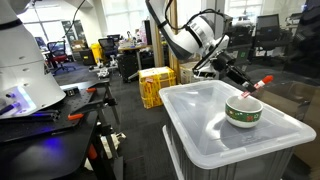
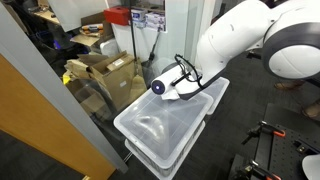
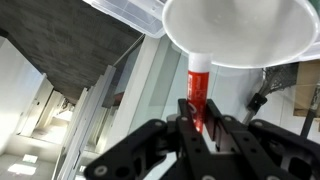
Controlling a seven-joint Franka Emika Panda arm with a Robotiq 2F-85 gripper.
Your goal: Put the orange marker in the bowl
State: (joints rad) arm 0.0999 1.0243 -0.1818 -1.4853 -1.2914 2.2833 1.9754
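Observation:
The white bowl [image 1: 243, 112] with a dark green patterned band stands on the lid of a translucent plastic bin [image 1: 215, 135]. My gripper [image 1: 248, 88] is shut on the orange marker [image 1: 259, 84] and holds it tilted just above the bowl's far rim. In the wrist view the gripper [image 3: 200, 118] clamps the red-orange marker [image 3: 197, 85], whose paler end points at the white bowl [image 3: 240, 30] filling the top of the picture. In an exterior view the arm [image 2: 250, 45] hides the bowl and marker.
The bin [image 2: 165, 130] stands in a lab aisle. Yellow crates [image 1: 155, 85] lie beyond it, a dark bench with tools [image 1: 50, 115] to one side. Cardboard boxes [image 2: 105, 75] and a glass partition [image 2: 60, 110] are nearby.

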